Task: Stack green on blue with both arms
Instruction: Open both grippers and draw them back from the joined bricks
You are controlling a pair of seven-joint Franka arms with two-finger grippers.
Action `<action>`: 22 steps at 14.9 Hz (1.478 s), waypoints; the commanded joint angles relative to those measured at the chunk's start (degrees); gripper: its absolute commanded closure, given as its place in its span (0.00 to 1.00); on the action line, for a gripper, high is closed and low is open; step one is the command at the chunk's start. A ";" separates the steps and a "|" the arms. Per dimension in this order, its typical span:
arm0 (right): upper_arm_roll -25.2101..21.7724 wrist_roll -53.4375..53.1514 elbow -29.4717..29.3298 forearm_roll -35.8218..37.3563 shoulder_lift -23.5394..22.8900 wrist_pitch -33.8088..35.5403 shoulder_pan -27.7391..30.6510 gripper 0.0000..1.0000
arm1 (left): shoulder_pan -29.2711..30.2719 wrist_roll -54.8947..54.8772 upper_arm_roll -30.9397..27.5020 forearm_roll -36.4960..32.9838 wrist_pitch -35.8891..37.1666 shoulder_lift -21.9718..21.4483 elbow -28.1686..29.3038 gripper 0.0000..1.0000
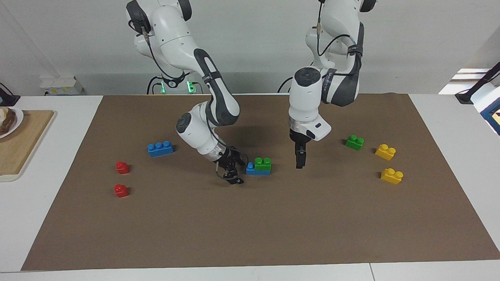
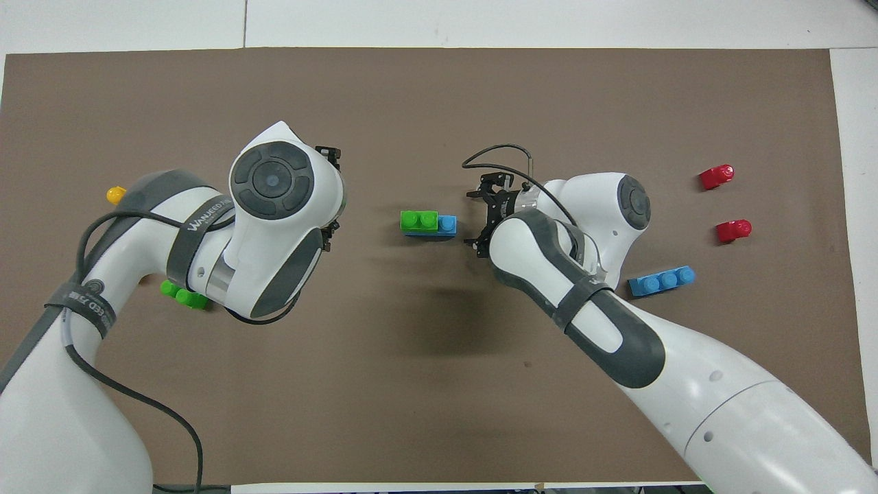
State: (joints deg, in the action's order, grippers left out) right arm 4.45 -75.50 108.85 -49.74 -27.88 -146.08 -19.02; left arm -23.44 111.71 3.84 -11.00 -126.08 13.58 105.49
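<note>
A green brick (image 1: 263,163) (image 2: 419,219) sits on a blue brick (image 1: 252,169) (image 2: 448,225) at the middle of the mat, covering two of its studs. My right gripper (image 1: 239,171) (image 2: 475,219) is low beside the blue brick's bare end, open, holding nothing. On the stack's other side my left gripper (image 1: 300,162) hangs over the mat, pointing down, open and empty. A second green brick (image 1: 354,142) (image 2: 182,295) lies toward the left arm's end. A second blue brick (image 1: 160,148) (image 2: 662,281) lies toward the right arm's end.
Two red bricks (image 1: 122,167) (image 1: 121,190) lie toward the right arm's end of the brown mat (image 1: 250,234). Two yellow bricks (image 1: 385,151) (image 1: 391,175) lie toward the left arm's end. A wooden board (image 1: 19,144) rests on the white table off the mat.
</note>
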 commanded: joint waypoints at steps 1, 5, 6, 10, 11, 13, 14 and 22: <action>-0.06 9.55 -0.39 -0.01 0.02 5.26 5.64 0.07 | 3.12 -6.48 0.46 -0.34 0.84 -1.63 1.65 0.00; -0.14 20.64 -0.92 10.06 0.20 10.81 10.57 0.05 | 7.43 -17.29 0.46 -0.34 0.84 -1.63 1.65 0.00; -0.14 23.10 -1.88 14.19 0.29 12.21 11.80 0.05 | 8.40 -19.40 0.46 -0.16 0.84 -1.63 1.65 0.00; -0.14 31.19 -7.76 25.01 0.20 20.38 14.89 0.03 | 11.83 -29.42 0.46 -0.16 2.24 -1.98 1.56 0.00; -0.14 33.38 -8.82 27.65 0.29 21.62 14.98 0.01 | 12.70 -32.49 0.46 -0.16 3.03 -2.59 1.56 0.00; -0.06 39.26 -9.62 32.14 1.16 22.50 15.59 0.01 | 15.08 -38.99 0.46 -0.16 4.70 -3.99 1.56 0.00; -0.06 42.42 -9.62 33.55 1.78 22.59 15.60 0.01 | 16.22 -42.24 0.46 -0.08 5.84 -4.61 1.47 0.00; -0.14 57.99 -12.42 44.45 12.49 35.83 15.77 0.00 | 22.55 -73.60 0.20 3.16 14.10 -9.18 0.77 0.00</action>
State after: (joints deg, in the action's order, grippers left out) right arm 3.93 -21.97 97.19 -7.81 -19.14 -115.31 -4.07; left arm -3.03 47.38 3.68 -10.28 -114.53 6.89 105.42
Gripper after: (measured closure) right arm 0.000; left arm 0.000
